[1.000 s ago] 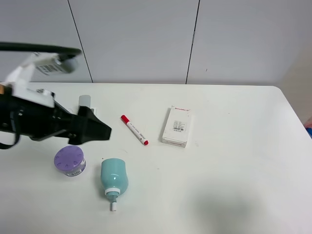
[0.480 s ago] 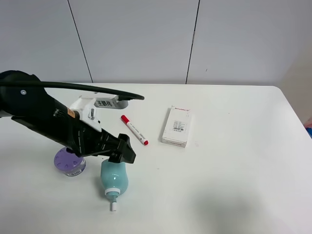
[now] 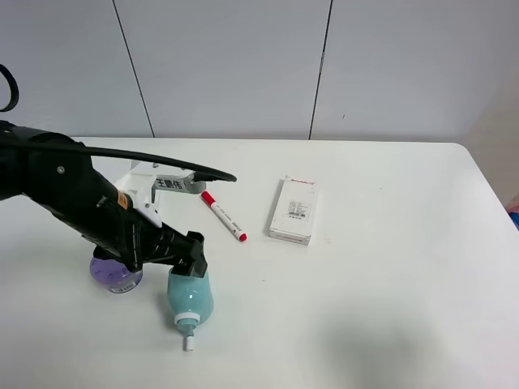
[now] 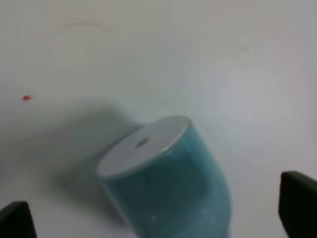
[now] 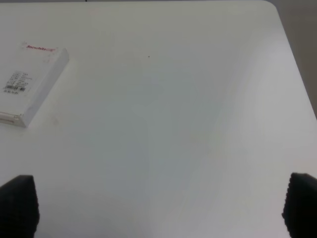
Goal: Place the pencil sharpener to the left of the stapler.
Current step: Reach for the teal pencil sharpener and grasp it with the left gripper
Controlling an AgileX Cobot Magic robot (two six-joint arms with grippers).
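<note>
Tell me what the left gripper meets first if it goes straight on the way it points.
Most likely the pencil sharpener: its flat end sits dead ahead of the left gripper, framed by the open jaws. How near is unclear.

Pencil sharpener (image 3: 191, 298) right of container (image 3: 111, 275)

The teal rounded plastic pencil sharpener (image 3: 191, 293) has a white collar and stub; its flat base looks silvery grey. Left of the sharpener, the round plastic container (image 3: 112, 279) is purple. Behind the sharpener lie a white marker (image 3: 225, 217) capped red and a white rectangular box (image 3: 293, 212) with red and black print. My left gripper (image 3: 193, 261) is black.
</note>
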